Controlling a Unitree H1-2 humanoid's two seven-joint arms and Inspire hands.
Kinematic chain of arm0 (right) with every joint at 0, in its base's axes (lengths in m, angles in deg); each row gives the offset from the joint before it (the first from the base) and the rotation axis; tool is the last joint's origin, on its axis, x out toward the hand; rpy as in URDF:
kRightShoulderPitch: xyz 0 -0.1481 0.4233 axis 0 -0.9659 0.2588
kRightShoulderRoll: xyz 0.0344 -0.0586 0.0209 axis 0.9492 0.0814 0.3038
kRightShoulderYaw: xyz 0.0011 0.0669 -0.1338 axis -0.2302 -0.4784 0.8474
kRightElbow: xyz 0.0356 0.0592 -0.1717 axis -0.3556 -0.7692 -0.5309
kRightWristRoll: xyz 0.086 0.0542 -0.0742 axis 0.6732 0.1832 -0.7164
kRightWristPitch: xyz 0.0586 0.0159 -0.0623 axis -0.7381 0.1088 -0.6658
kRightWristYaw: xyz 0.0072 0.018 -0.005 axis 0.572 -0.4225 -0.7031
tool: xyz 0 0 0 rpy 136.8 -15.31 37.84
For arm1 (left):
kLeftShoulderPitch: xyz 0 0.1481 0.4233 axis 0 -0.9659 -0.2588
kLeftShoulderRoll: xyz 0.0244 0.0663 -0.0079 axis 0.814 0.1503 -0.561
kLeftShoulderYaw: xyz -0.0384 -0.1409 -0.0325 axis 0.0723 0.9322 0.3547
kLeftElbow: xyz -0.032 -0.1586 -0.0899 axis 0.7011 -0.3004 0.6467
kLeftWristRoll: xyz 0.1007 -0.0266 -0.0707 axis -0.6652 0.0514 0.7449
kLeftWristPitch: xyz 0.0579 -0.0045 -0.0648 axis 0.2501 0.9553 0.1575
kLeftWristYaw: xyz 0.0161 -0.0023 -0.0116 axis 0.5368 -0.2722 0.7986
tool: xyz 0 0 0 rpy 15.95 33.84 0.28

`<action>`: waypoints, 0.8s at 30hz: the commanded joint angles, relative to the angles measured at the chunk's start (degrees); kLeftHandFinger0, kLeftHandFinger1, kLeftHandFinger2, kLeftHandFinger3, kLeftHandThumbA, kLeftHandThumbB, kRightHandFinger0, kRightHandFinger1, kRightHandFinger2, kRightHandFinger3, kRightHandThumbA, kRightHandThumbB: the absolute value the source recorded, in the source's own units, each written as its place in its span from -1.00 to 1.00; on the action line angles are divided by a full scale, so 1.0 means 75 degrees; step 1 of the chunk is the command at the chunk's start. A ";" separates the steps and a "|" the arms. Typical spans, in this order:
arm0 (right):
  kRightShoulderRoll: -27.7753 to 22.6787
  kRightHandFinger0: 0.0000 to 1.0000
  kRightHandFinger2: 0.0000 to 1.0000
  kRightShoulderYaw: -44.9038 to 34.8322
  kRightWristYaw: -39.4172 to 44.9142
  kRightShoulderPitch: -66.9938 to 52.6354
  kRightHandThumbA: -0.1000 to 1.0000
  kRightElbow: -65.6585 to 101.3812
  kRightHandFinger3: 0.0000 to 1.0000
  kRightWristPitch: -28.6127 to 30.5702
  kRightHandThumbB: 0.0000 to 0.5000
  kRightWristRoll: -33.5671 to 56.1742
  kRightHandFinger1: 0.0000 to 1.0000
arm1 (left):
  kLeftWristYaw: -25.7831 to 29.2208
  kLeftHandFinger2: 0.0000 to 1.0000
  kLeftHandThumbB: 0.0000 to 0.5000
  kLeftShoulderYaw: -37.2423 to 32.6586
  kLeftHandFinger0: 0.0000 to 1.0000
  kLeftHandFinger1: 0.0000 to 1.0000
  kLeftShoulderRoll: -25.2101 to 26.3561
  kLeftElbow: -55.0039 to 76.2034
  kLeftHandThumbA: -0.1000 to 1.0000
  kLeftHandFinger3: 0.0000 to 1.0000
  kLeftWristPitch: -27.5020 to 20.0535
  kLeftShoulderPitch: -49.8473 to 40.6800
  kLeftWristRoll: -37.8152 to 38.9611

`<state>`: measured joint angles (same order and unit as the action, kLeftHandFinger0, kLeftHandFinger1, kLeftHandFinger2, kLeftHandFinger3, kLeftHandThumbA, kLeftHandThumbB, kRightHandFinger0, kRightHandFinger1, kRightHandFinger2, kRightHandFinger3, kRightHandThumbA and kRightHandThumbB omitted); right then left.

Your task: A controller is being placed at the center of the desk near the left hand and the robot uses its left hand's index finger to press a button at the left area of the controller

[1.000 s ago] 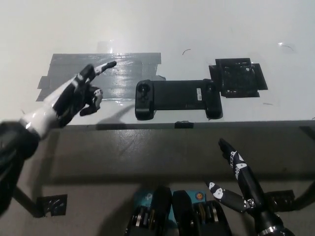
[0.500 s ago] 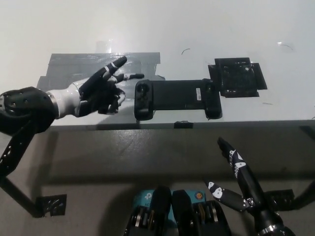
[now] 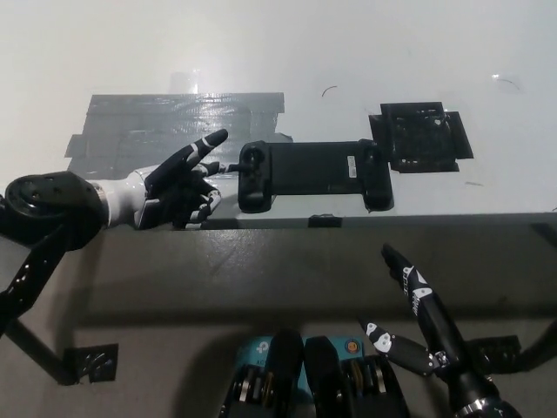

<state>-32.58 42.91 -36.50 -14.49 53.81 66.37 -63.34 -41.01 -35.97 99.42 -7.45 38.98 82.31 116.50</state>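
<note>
The controller point(image 3: 313, 173) already lies on the desk point(image 3: 348, 52), just beyond the left hand point(image 3: 178, 187), whose extended index finger points at its left end; contact seems unmade, so pressing remains. The right hand point(image 3: 416, 300) rests low, open.

The robot's left hand point(image 3: 178, 187) has swung in from the left side of the desk point(image 3: 261, 52), where it hovered over the grey tape patch point(image 3: 148, 131) a second ago, and now sits lower, nearer the desk's front edge and close against the left end of the controller point(image 3: 312, 172). Its index finger is extended, the fingertip point(image 3: 233, 165) now reaching towards the controller's left grip, having dropped there in the last half second. More of the white forearm and the black elbow joint has come into sight.
</note>
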 commanded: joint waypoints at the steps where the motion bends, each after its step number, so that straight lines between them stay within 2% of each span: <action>1: -0.0035 1.00 1.00 0.0025 0.0048 0.0054 0.32 0.0224 1.00 0.0211 -0.03 -0.0071 1.00 | -0.0059 -0.76 0.59 0.0073 -1.00 -1.00 0.0128 0.0009 1.00 1.00 0.0117 0.0193 0.0041; 8: -0.0023 1.00 1.00 0.0030 0.0064 0.0073 0.28 0.0210 1.00 0.0200 -0.04 -0.0055 1.00 | -0.0098 -0.77 0.59 0.0128 -1.00 -1.00 0.0034 -0.0132 1.00 1.00 0.0117 0.0215 -0.0044; 11: -0.0017 1.00 1.00 0.0041 0.0053 0.0028 0.27 0.0216 1.00 0.0249 -0.05 -0.0071 1.00 | -0.0085 -0.78 0.50 0.0102 -1.00 -1.00 0.0049 -0.0007 1.00 1.00 0.0117 0.0185 -0.0076; 17: -0.0009 1.00 1.00 0.0034 0.0041 0.0008 0.25 0.0230 1.00 0.0269 -0.04 -0.0070 1.00 | -0.0017 -0.73 0.55 0.0148 -1.00 -1.00 -0.0025 -0.0056 1.00 1.00 0.0117 0.0216 -0.0163; 24: -0.0032 1.00 1.00 -0.0007 0.0018 0.0031 0.22 0.0208 1.00 0.0297 -0.01 -0.0063 1.00 | 0.0085 -0.74 0.51 0.0142 -1.00 -1.00 -0.0068 0.0000 1.00 1.00 0.0117 0.0356 -0.0436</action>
<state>-32.58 42.89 -36.48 -14.72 53.81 66.38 -63.41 -40.96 -35.83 98.65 -8.56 39.01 82.38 114.62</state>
